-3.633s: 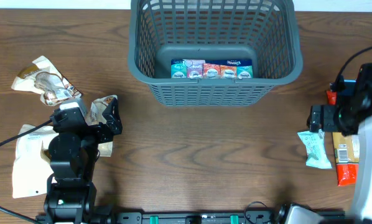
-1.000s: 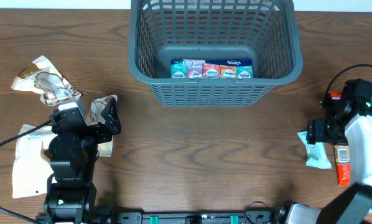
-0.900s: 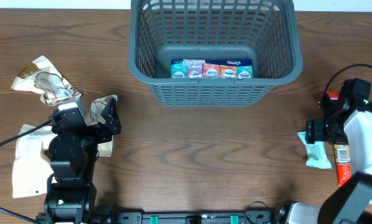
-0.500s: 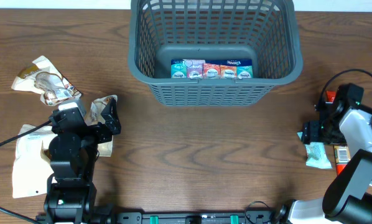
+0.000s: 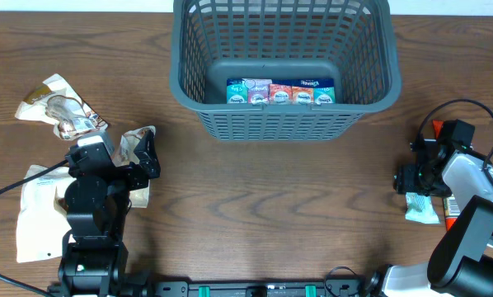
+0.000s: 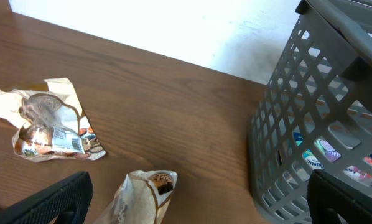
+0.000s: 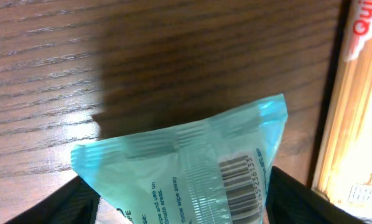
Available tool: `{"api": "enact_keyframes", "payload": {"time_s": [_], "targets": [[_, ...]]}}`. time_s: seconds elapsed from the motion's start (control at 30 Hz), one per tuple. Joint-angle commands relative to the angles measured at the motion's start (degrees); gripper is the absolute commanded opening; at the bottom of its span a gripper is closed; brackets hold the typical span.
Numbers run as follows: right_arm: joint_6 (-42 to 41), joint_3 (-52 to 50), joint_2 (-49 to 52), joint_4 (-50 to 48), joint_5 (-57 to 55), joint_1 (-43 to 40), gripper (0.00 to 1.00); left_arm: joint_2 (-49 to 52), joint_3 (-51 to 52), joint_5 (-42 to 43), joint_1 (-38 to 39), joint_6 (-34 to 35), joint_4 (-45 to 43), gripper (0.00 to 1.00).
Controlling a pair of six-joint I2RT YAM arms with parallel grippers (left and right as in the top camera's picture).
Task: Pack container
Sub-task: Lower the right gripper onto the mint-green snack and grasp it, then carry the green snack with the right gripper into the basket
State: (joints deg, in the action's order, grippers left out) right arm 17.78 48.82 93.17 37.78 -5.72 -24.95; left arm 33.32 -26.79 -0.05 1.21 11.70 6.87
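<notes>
Right gripper (image 7: 186, 202), jaws spread, straddles the teal packet (image 7: 192, 162) by the tabletop's right edge; the basket (image 5: 284, 124) waits at the far edge, leftward.

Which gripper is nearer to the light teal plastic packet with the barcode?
Right. The right gripper hangs directly over the light teal plastic packet, fingers open either side. The left gripper is far across the wooden table, above a crumpled brown pouch.
</notes>
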Motion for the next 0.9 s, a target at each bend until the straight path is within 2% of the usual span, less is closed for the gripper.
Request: {"api": "enact_keyframes", "payload": {"time_s": [0.0,0.1,0.27,0.33,0.43,0.63,0.87], "targets": [[0.28,-1.05,0.50,-0.61,1.44,-0.37,0.59,-0.09,-1.31,-0.63,-0.28,-1.11,-0.04,0.99],[0.26,-1.73,0.50,-1.38,1.51,-0.37,0.54,-0.09,-1.31,-0.63,-0.28,-1.11,-0.04,0.99],[0.24,-1.79,0.50,-2.14,2.60,-0.37,0.25,-0.09,-1.31,-0.63,-0.28,-1.11,-0.04,0.99],[0.00,-1.79,0.50,-2.32,2.60,-0.35,0.22,-0.09,-1.31,-0.63,-0.28,-1.09,-0.04,0.99],[-0.20,-1.64,0.48,-2.51,2.80,-0.35,0.01,-0.09,-1.31,-0.63,-0.28,-1.09,-0.02,0.99],[-1.09,4.83,0.02,1.31,3.21,0.72,0.01,-0.09,-1.31,-0.63,-0.28,-1.11,-0.04,0.99],[-5.33,25.70,-0.42,16.59,8.59,2.60,0.01,-0.09,-1.31,-0.63,-0.28,-1.09,-0.02,0.99]]}}
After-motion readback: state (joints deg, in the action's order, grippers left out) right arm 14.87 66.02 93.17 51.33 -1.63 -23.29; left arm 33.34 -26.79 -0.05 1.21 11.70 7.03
